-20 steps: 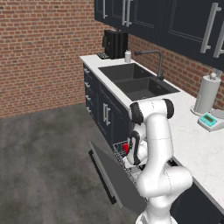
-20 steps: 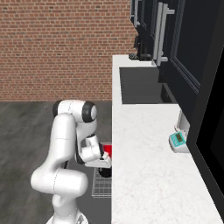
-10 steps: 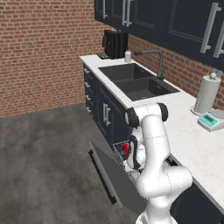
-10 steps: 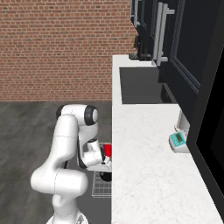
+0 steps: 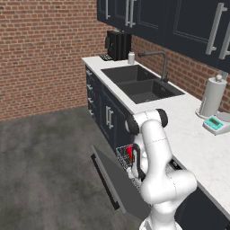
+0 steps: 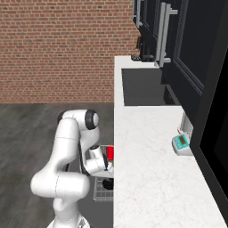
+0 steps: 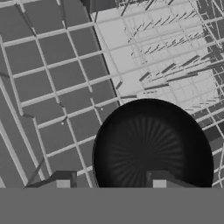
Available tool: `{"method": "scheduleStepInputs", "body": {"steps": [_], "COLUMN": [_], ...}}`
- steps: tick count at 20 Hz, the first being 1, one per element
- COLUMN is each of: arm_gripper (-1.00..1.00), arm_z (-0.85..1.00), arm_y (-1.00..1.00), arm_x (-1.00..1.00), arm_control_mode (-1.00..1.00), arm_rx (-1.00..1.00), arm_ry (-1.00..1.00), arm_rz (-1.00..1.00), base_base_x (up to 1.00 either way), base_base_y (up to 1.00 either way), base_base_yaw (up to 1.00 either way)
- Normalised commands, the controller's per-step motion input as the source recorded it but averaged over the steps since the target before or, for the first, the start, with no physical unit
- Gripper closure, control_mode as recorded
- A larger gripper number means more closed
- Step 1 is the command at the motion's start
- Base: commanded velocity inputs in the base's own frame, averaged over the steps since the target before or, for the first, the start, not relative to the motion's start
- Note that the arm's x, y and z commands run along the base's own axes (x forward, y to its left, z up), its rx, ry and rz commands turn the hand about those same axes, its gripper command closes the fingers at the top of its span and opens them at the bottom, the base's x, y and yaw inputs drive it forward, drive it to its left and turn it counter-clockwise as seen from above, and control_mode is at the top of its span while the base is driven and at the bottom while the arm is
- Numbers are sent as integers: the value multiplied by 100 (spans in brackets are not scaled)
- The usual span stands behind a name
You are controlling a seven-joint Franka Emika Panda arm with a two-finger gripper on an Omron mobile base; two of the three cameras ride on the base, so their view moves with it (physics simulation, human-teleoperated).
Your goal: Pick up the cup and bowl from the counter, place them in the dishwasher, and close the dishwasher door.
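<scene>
Two base views first: from the left one I see the cup [image 5: 130, 152] low at centre in the dishwasher [image 5: 123, 157] rack, above the lowered dishwasher door [image 5: 121, 184]. From the right, the bowl [image 6: 107, 183] sits lower centre. Hand view: gripper [image 7: 111, 180] jaws spread, one fingertip [image 7: 158, 178] over the bowl [image 7: 151, 146], holding nothing

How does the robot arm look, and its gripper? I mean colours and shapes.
The arm is glossy white, built of thick rounded segments with dark joint caps. The gripper has two small dark blocky fingertips with paler faces. No cables are visible.
</scene>
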Motion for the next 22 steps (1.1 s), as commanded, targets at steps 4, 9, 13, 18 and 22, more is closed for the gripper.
{"method": "scheduleStepInputs", "body": {"steps": [4, 9, 13, 18, 22], "arm_gripper": [-100, -100, -100, -100, -100], "arm_z": [-1, 49, 100, 100, 100], "arm_y": [0, 6, 41, 74, 84], "arm_x": [-24, -79, -99, -70, -29], "arm_control_mode": [-100, -100, -100, -100, -100], "arm_rx": [0, 0, 0, 0, 0], "arm_ry": [-10, -23, -27, -19, -9], "arm_rz": [0, 0, 0, 0, 3], "base_base_x": [0, 0, 0, 0, 0], "base_base_y": [0, 0, 0, 0, 0], "base_base_yaw": [0, 0, 0, 0, 0]}}
